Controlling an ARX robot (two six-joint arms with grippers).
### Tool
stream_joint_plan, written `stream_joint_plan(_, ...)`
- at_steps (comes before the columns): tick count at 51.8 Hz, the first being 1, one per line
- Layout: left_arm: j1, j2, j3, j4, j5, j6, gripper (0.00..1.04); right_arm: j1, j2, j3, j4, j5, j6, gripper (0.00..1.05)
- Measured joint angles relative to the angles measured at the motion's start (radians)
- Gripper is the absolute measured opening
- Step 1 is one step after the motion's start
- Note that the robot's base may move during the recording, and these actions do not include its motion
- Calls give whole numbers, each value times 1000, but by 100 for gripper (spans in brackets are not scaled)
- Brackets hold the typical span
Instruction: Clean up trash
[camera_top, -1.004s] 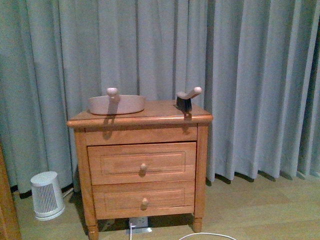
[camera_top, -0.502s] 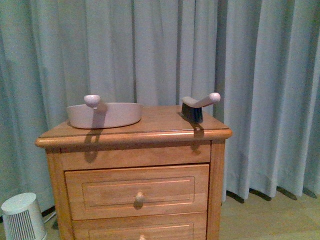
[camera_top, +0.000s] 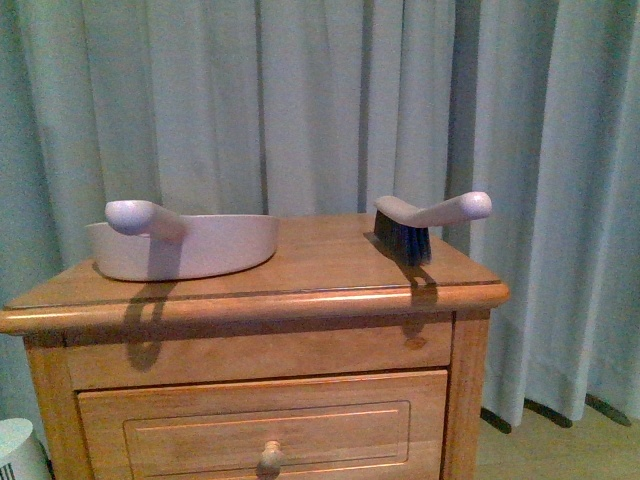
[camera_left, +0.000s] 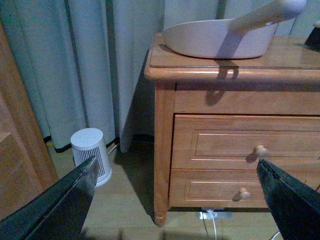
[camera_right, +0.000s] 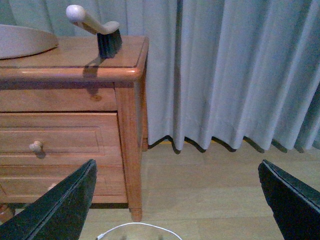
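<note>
Front view: you face the wooden worktop (camera_top: 320, 256). A pink dustpan (camera_top: 210, 248) sits on its left half and a hand brush (camera_top: 405, 238) on its right half, well apart. The dustpan's handle juts toward the worktop's left front. Its wall hides the inside, so you cannot tell what it holds. The brush stands on its dark bristles, with its handle running toward the worktop's right side. The trash shows in no view, so you cannot tell where it lies.

Left wrist view: your left pincer (camera_left: 176, 161) is spread wide and holds nothing. It sits lower than the worktop, facing the drawers (camera_left: 240, 142). A small white heater (camera_left: 91, 155) stands on the floor (camera_left: 125, 200) near the worktop's left leg.

Right wrist view: your right pincer (camera_right: 176, 162) is equally wide and empty, low by the worktop's right front corner. The grey curtain (camera_right: 225, 75) hangs behind.
</note>
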Motion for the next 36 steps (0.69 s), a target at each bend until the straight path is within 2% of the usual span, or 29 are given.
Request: stream_joint_plan(36,0,0,0,0,0,0,97,0,0,0,0,0,0,97)
